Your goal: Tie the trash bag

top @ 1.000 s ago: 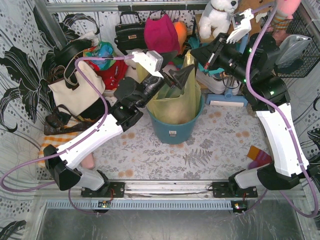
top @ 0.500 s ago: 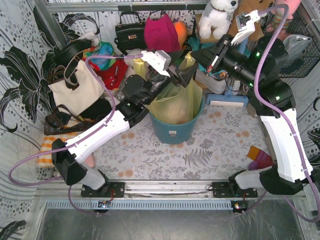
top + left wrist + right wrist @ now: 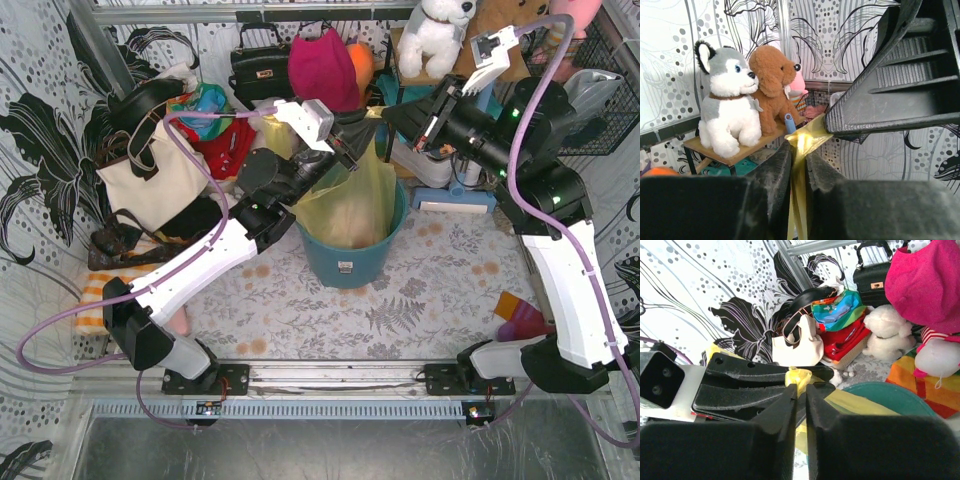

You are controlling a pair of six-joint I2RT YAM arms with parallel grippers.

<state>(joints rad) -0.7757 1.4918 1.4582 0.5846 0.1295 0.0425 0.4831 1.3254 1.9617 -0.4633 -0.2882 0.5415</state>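
With the trash bag [image 3: 352, 205] standing in the bin [image 3: 350, 268] toward the table [image 3: 450, 290] far edge, left gripper [image 3: 799, 156] and right gripper [image 3: 800, 390] each clamped on its gathered neck, tension evenly without tearing.

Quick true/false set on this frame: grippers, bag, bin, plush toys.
1. Both the left gripper and the right gripper pinch the top of the trash bag. True.
2. The bag lies flat on the table, outside the bin. False: it sits in the teal bin, with its top pulled upward.
3. A husky toy and a brown plush sit side by side on a small shelf. True.
4. The right gripper is open and clear of the bag. False: its fingers are shut on the yellow plastic.
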